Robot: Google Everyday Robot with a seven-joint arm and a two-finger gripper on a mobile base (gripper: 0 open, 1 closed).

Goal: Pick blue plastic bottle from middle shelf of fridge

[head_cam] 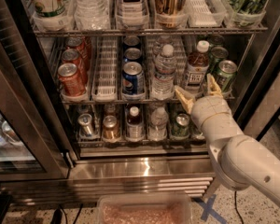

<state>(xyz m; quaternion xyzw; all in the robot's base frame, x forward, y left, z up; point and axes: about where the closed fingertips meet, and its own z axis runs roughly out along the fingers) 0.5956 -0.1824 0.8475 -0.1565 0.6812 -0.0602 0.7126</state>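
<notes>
The blue plastic bottle (196, 69) stands upright on the middle shelf (107, 85) of the fridge (144, 169), fifth lane from the left. It has a white cap, amber drink and a white-and-dark-blue label. My gripper (199, 93) is open just in front of and below the bottle's base. One fingertip (182, 97) is at the lower left of the bottle and the other points up at its right, by the green cans. The fingers do not hold the bottle.
Red cans (71, 78), a blue Pepsi can (133, 77) and a clear water bottle (164, 71) stand left of the target. Green cans (225, 73) stand right of it. Small cans and bottles line the lower rack (130, 125). A pink tray (144, 211) lies on the floor.
</notes>
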